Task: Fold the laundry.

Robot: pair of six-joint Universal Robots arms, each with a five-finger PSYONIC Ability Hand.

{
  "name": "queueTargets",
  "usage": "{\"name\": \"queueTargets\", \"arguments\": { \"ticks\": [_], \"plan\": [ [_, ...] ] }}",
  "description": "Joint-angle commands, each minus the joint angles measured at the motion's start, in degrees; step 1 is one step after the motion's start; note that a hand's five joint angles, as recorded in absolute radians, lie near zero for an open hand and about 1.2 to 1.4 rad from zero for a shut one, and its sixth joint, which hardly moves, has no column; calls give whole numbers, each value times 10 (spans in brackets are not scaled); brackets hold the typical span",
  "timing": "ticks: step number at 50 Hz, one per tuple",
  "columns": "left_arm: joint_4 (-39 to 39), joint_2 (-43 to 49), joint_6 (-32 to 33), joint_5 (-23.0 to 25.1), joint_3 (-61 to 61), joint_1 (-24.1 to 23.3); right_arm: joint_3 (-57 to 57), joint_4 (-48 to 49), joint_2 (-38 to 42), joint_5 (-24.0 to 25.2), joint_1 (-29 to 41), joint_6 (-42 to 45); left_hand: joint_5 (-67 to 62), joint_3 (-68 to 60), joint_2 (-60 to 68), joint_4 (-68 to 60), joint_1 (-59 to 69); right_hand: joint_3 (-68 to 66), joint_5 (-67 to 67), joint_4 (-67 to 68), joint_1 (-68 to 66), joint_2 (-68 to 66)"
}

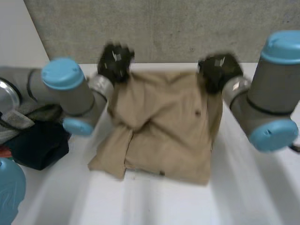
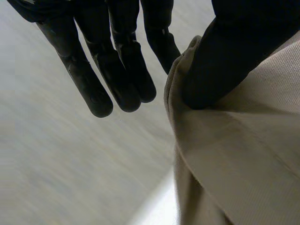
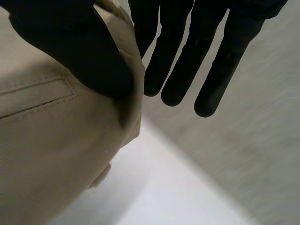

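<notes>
Two hands on the far corners of tan shorts [image 1: 164, 136], above mid tabletop [image 1: 154, 201].
Shorts hang spread and rumpled in the air over the middle of the white tabletop, far edge bunched up at the hands, near edge well short of the tabletop's near edge. Left hand [image 1: 115, 62] at the far left corner of the cloth: in its wrist view the fingers [image 2: 117, 70] are straight and clear of the fabric [image 2: 243, 154], thumb [image 2: 225, 61] lying on the cloth's edge. Right hand [image 1: 218, 70] at the far right corner, likewise: fingers [image 3: 178, 70] straight and spread, just beside the edge, thumb [image 3: 75, 51] pressed onto the fabric [image 3: 51, 154] above a welt pocket [image 3: 37, 96]. Both hands hold the cloth up. Heap of dark clothes [image 1: 37, 143] at the tabletop's left edge, apart from the shorts.
</notes>
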State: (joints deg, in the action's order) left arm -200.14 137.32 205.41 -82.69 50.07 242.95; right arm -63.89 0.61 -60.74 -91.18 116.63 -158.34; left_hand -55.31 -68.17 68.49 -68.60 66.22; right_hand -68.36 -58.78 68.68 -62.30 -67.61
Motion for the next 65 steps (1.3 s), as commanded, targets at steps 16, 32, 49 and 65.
{"name": "queueTargets", "arguments": {
  "ticks": [16,32,49,65],
  "plan": [
    [-144,-115,-212,-14,-40,59,72,258,-43,-80,3,26,-147,-118,115,-114,138,-116,-112,113,-177,-124],
    [-67,-156,-191,33,337,45,-47,59,81,-45,2,139,-147,-118,115,-114,138,-116,-112,113,-177,-124],
    [376,-421,57,32,543,21,-181,-277,-67,-41,-6,241,-147,-118,115,-114,138,-116,-112,113,-177,-124],
    [359,-406,102,42,512,-43,-330,-215,-141,-41,-7,286,487,516,-519,520,-496,-116,-112,113,-177,-124]
  ]
}}
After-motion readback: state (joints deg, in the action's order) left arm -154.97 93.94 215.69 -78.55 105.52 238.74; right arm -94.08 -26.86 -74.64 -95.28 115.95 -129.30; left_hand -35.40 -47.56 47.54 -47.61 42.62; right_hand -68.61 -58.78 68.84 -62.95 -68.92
